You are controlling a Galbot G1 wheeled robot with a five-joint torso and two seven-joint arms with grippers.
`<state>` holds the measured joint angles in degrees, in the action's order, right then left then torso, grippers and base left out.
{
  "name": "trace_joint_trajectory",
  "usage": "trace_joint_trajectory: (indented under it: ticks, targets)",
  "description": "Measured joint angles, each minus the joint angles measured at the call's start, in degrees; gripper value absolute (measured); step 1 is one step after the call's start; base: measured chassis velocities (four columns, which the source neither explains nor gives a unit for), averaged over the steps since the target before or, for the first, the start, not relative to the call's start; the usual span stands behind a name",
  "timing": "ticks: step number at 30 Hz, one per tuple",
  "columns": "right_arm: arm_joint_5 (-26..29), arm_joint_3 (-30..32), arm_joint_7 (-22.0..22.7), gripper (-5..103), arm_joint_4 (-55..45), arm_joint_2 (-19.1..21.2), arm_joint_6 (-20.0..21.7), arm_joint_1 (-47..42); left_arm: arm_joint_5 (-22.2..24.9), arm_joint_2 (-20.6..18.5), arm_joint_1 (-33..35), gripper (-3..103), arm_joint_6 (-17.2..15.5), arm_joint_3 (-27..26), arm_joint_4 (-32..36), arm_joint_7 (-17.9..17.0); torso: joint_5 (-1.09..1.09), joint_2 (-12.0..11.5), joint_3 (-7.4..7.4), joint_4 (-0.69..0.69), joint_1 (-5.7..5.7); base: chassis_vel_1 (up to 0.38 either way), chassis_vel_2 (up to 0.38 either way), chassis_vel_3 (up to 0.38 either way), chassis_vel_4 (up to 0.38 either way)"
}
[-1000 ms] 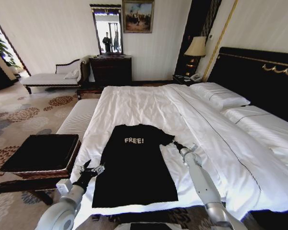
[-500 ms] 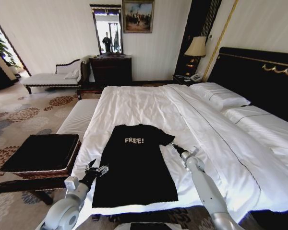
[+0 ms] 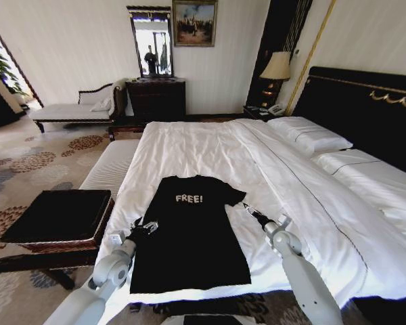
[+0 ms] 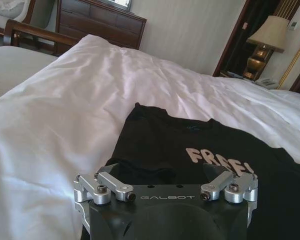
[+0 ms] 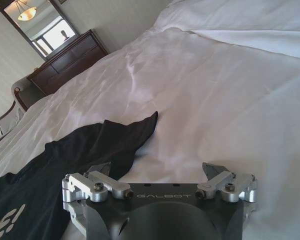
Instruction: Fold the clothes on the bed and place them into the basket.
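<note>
The clothes, one black T-shirt (image 3: 189,233) with white "FREE!" lettering, lie flat near the foot of the white bed (image 3: 203,145). My left gripper (image 3: 144,227) stands open at the shirt's left edge, level with its waist; in the left wrist view the left gripper (image 4: 162,171) hovers low over the black T-shirt (image 4: 185,145). My right gripper (image 3: 252,213) is open over the duvet just beyond the right sleeve; in the right wrist view the right gripper (image 5: 157,169) faces the pointed sleeve tip (image 5: 140,129). The brown wicker basket (image 3: 61,244) with a black top stands left of the bed.
A white-cushioned bench (image 3: 111,166) runs along the bed's left side beyond the basket. Pillows (image 3: 308,135) and a black headboard (image 3: 365,108) lie to the right. A dresser (image 3: 155,98), a chaise (image 3: 71,110) and a lamp (image 3: 276,68) line the far wall.
The left gripper has moved forward and inward to the shirt's left edge. The right gripper has drawn back a little from the sleeve, its arm lower in the picture.
</note>
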<state>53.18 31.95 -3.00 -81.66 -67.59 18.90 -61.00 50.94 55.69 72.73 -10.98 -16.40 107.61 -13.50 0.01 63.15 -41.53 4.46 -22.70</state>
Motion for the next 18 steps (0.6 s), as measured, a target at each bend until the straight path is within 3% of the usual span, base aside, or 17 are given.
trace_joint_trajectory:
  ticks: [8,18]
  targets:
    - [0.0,-0.2,0.4,100,-0.1,0.5,0.3,0.1,2.8,2.4,-5.8,96,0.0,3.6,-6.9,0.9,-0.01,0.0,0.0,0.01,0.0,0.0,0.0,0.0,0.0]
    - [0.6,-0.1,0.8,100,-0.2,2.4,0.8,0.7,4.1,3.8,-8.9,95,-0.1,3.5,-13.0,2.2,-0.01,0.0,0.0,0.01,0.0,0.0,0.0,0.0,0.0]
